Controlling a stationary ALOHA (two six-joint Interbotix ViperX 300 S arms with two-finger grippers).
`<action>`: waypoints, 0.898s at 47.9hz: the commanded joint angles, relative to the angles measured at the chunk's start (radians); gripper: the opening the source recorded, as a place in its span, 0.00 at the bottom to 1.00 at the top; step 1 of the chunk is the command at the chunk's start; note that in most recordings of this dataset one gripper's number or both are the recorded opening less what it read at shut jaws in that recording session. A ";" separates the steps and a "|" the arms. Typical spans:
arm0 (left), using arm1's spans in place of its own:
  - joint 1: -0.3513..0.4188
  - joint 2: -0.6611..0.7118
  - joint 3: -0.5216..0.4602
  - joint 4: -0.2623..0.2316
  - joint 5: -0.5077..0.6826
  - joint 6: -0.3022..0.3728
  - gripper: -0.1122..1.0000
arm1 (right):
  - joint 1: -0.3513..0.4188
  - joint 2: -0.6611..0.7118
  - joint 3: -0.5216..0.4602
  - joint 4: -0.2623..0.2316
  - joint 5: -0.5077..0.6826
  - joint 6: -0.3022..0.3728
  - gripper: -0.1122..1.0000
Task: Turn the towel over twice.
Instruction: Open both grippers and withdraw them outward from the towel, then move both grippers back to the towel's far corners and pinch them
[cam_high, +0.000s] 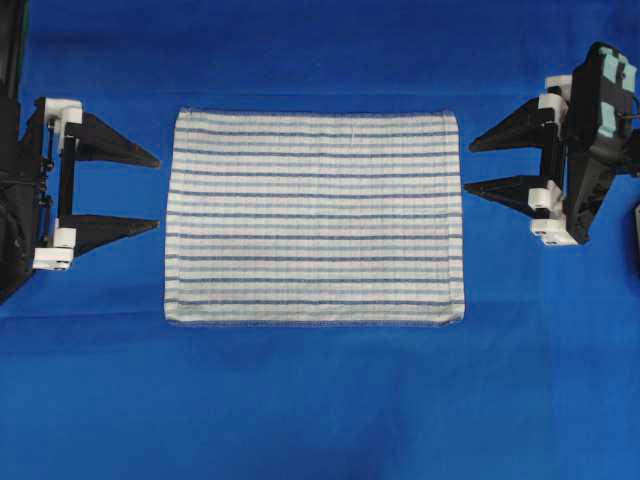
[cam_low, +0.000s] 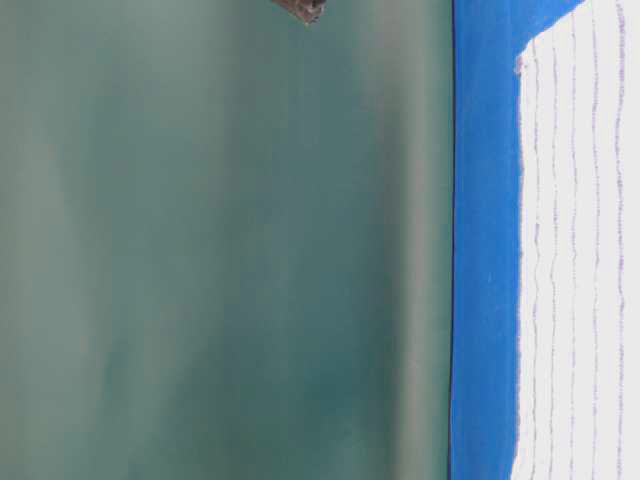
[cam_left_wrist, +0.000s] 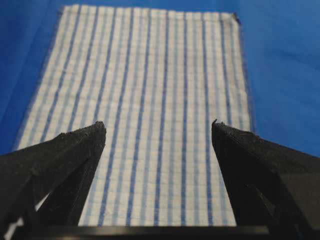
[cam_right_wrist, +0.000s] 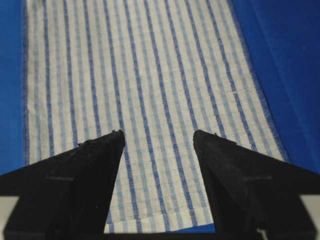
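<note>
towel (cam_high: 314, 217) laid flat at centre of the blue surface (cam_high: 320, 400), untouched.
left end effector (cam_high: 158, 191) at 9 o'clock, right end effector (cam_high: 468, 166) at 3 o'clock, both spread wide, nothing held; light, limp cloth is judged best pinched at an edge or corner.

Robot lab bench setup. A plain blue table covering (cam_high: 320, 400) spans the whole work surface. Behind the covering's far edge stands a bare green backdrop (cam_low: 220, 260).
</note>
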 joint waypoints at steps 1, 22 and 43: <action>0.003 0.009 -0.009 -0.002 0.000 -0.002 0.84 | -0.006 -0.002 -0.011 -0.002 -0.012 -0.002 0.66; 0.287 0.161 0.044 0.000 -0.129 0.087 0.84 | -0.222 0.184 -0.012 -0.003 -0.101 -0.002 0.66; 0.433 0.532 0.034 0.000 -0.416 0.092 0.84 | -0.391 0.499 -0.020 -0.005 -0.268 -0.012 0.66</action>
